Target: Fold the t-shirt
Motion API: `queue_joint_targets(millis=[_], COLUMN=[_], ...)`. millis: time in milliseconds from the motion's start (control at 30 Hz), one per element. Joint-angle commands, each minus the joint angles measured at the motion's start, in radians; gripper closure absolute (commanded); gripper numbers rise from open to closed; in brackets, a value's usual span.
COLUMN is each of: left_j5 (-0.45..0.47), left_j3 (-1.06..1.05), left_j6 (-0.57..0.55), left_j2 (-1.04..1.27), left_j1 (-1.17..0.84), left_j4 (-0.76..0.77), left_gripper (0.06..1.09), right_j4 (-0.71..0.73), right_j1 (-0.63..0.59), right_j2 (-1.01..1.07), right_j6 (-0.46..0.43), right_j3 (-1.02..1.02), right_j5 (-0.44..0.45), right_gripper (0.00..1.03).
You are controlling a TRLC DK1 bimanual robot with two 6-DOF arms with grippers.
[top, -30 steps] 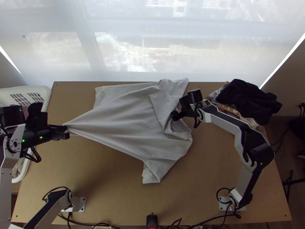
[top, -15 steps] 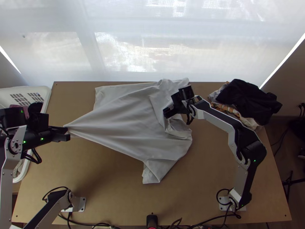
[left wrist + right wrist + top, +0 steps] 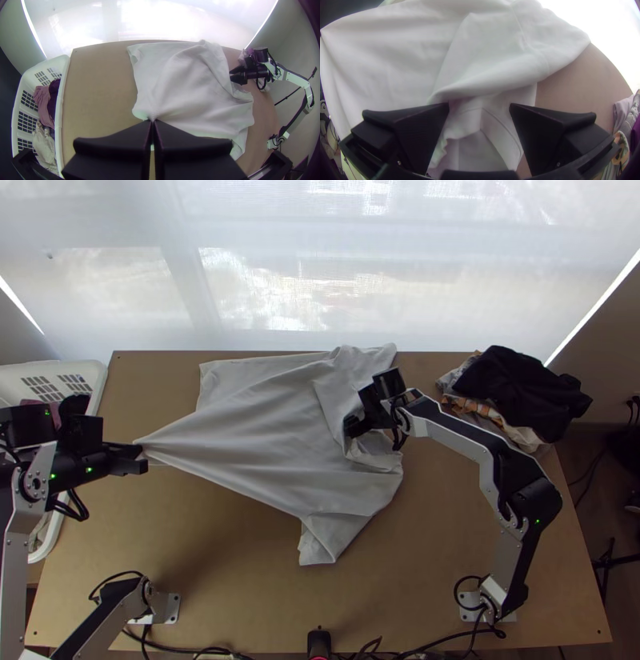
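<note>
In the top view the pale t-shirt (image 3: 248, 428) lies spread but rumpled across the middle, one part drawn to a point at centre left, pinched by the left gripper (image 3: 142, 460). The right gripper (image 3: 353, 426), fingers wide apart, is at the bunched folds right of centre, seemingly touching them. A clothes pile (image 3: 520, 392) sits upper right.

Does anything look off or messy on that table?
Yes, the pale T-shirt lies askew: one part is pulled to a point at the left gripper, and its cloth is rumpled near the right gripper.
</note>
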Motion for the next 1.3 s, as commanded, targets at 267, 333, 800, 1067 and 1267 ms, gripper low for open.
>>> queue_joint_targets(millis=[267,333,800,1067,1267], left_j5=[0.002,0.002,0.000,0.010,0.040], left_j3=[0.005,0.002,-0.097,-0.123,-0.166], left_j6=[-0.001,-0.001,0.154,0.264,0.252], left_j2=[0.008,0.008,-0.047,-0.091,-0.093], left_j1=[0.000,0.002,0.085,0.172,0.172], left_j4=[0.009,0.004,-0.108,-0.192,-0.169], left_gripper=[1.05,1.05,1.05,1.05,1.05], right_j4=[-0.037,-0.037,-0.197,-0.300,-0.396], right_j1=[-0.031,-0.051,-0.279,-0.342,-0.351], right_j2=[0.031,0.029,0.168,0.299,0.399], right_j6=[-0.035,-0.041,-0.100,-0.138,-0.103], right_j3=[0.028,0.034,0.341,0.542,0.680], right_j5=[-0.045,-0.045,-0.056,-0.056,-0.056], right_gripper=[1.00,1.00,1.00,1.00,0.97])
